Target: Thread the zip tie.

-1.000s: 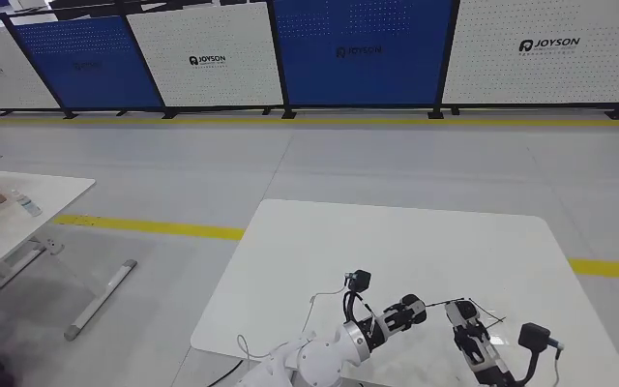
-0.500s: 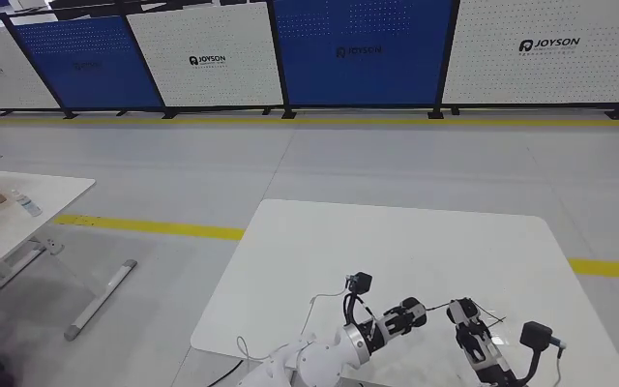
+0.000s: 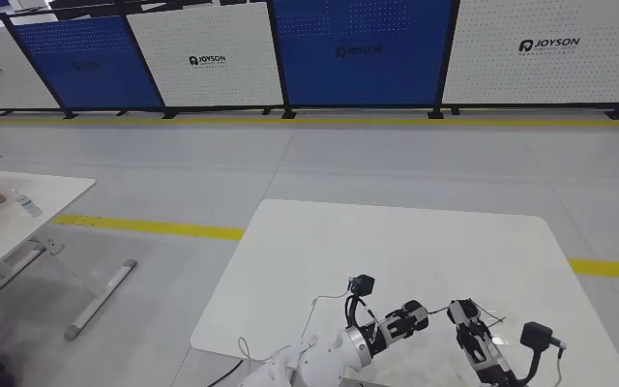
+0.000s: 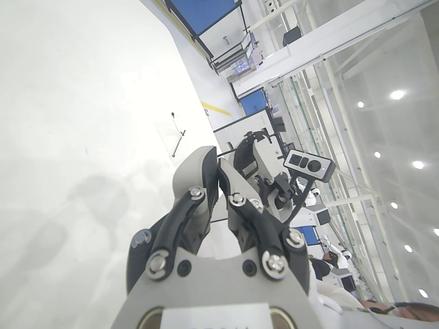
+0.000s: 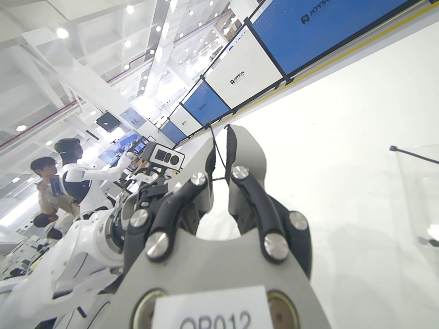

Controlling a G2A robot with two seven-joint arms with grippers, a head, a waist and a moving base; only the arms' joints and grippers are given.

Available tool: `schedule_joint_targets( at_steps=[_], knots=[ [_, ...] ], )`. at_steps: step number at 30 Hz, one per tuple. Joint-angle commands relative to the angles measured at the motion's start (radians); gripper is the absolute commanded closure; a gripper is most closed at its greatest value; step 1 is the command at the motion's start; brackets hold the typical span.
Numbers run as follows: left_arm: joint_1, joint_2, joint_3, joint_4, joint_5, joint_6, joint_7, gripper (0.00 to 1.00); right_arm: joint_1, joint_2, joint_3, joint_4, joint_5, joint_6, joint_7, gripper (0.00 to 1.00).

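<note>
White table (image 3: 387, 242) stands on an open floor, with blue and white panels along the far side. By the look of the pose, the step in hand is lining up the two ends of the zip tie (image 5: 220, 156) for threading. The strap is held off the surface, stretched from the left gripper (image 4: 218, 164) to the right gripper (image 5: 222, 138) just beside it. The left gripper's jaws are pressed together on one stretch of the strap. The right gripper's jaws sit almost together, apparently pinching the strap between the pads. The next move probably calls for guiding the tail into the head's slot. That is a fine alignment, since the strap looks thin and springy. Spare ties (image 4: 178, 135) lie on the table beyond the left gripper.
</note>
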Motion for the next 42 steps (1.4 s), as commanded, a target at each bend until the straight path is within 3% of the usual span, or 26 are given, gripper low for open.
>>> schedule_joint_targets(
  at_steps=[1,42],
  knots=[
    [0.000,0.000,0.000,0.000,0.001,-0.001,0.000,1.00,0.000,0.000,-0.001,0.000,0.001,0.000,-0.004,1.00],
    [0.002,-0.002,-0.008,-0.016,0.009,0.003,-0.003,1.00,0.005,0.005,-0.005,-0.006,0.002,0.000,0.028,1.00]
  ],
)
